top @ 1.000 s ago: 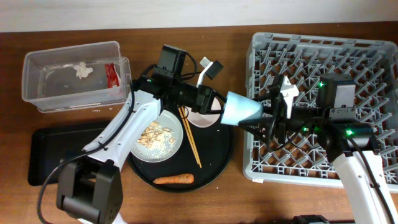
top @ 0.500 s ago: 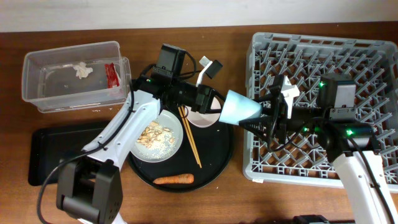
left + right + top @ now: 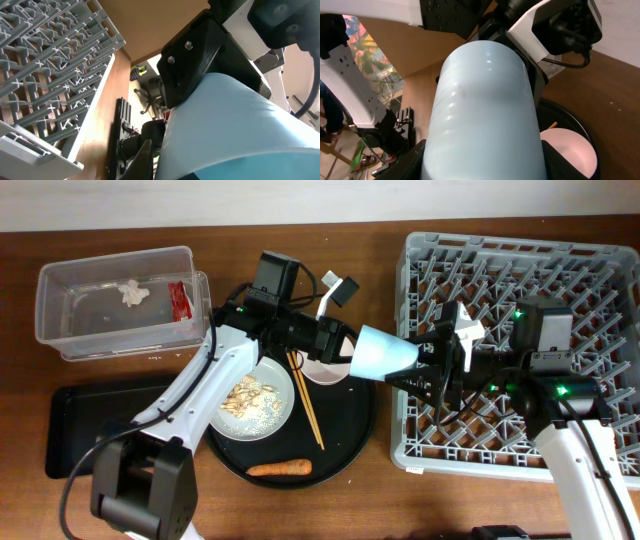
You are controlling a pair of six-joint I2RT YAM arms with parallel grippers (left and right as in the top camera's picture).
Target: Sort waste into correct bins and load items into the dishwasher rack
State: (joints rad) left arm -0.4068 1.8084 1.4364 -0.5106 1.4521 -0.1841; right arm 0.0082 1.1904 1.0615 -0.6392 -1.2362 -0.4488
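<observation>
Blue cup (image 3: 386,353) held sideways in right gripper (image 3: 428,363) (beside rack (image 3: 420,255)).

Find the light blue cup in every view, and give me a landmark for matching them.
Overhead: the light blue cup is at centre, sideways in the air, just left of the dishwasher rack.
Left wrist: the cup fills the lower right.
Right wrist: the cup fills the centre.
Landmark: the rack, overhead and upper left in left wrist; right wrist instead shares the pink bowl with overhead.
</observation>
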